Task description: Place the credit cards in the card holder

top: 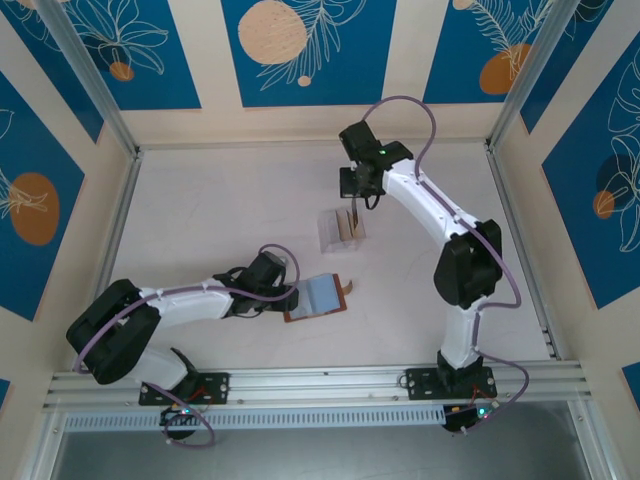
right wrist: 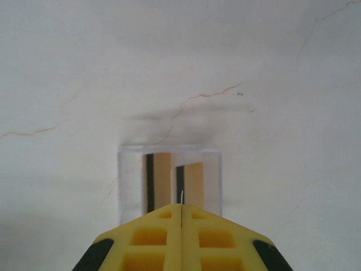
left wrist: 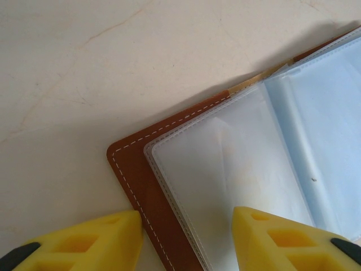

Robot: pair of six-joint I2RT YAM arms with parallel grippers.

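Near the front edge of the surface (top: 200, 200), about midway along, the card holder (top: 318, 296) lies open with its sleeves up; whether any is filled cannot be told. The left pincer (left wrist: 186, 217) is spread and straddles one corner, probably steadying it. Farther back, two credit cards (right wrist: 162, 180) stand in a clear stand (top: 338, 232). The right pincer (right wrist: 181, 208) is pressed together on another card just above them. The step in hand looks like fetching a card. The next move calls for carrying the held card to the holder and lining it up with a sleeve.

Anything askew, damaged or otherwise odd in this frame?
Nothing stands out. The card holder lies open and flat on the table, its corner between the open left fingers; two credit cards stand upright in the clear stand ahead of the right fingers, which are shut on another card. No damage visible.
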